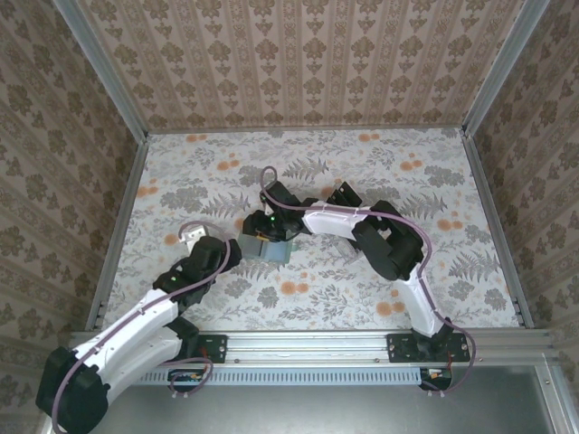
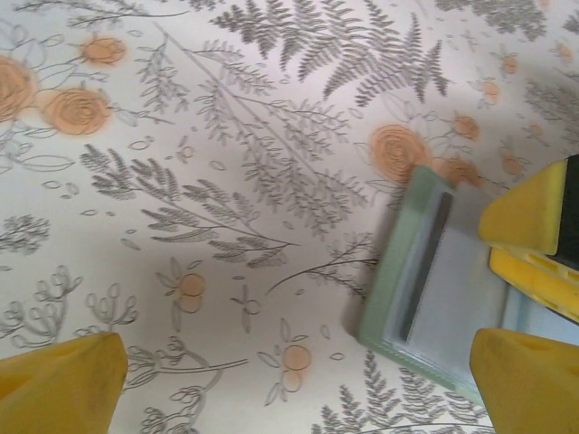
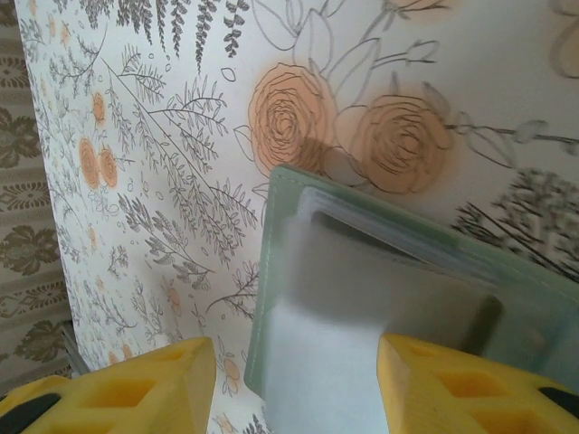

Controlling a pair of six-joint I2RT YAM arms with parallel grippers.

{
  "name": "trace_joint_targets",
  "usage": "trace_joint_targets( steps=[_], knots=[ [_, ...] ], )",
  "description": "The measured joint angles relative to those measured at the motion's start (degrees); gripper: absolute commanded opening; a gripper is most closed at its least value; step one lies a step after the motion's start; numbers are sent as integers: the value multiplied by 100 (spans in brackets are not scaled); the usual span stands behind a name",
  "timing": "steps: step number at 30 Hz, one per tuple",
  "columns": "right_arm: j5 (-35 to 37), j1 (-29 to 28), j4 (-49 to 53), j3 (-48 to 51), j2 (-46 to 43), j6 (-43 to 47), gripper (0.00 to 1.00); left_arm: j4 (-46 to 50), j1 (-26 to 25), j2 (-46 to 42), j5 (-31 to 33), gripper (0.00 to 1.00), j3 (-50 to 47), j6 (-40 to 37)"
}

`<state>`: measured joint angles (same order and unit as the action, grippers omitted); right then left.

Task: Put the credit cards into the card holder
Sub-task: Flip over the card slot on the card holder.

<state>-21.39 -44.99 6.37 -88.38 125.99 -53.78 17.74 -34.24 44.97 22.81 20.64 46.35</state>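
Card holder [image 3: 380, 262] lies open beneath the right end effector [image 3: 294, 384].

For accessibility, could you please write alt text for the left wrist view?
An open sage-green card holder shows at right against the floral tablecloth, with the right gripper at its right edge. The left gripper hangs open below.

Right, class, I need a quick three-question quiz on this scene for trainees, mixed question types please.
1. True or false: the left gripper is shut.
2. The holder is: A folded shut, B open with its inside showing, C hidden under a stack of cards.
3. Fill in: the fingers of both grippers are ___ in colour.

Key: 1 false, its jaws stand wide open; 2 B; 3 yellow.
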Motion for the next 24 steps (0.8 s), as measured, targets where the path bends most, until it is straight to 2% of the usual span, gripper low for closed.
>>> trace_joint_targets(
  steps=[10, 16, 20, 24],
  knots=[
    [-13, -44, 181, -396, 264, 48, 52, 131, 216, 122, -243, 100, -4, -7],
    [-286, -4, 136, -433, 251, 243, 52, 293, 365, 273, -378, 100, 22, -138],
    [-332, 37, 258, -391, -7, 476, 52, 374, 474, 470, -505, 100, 205, -243],
    [-330, 59, 260, 109, -693, 632, 52, 356, 549, 789, -612, 100, 470, -304]
  ],
)
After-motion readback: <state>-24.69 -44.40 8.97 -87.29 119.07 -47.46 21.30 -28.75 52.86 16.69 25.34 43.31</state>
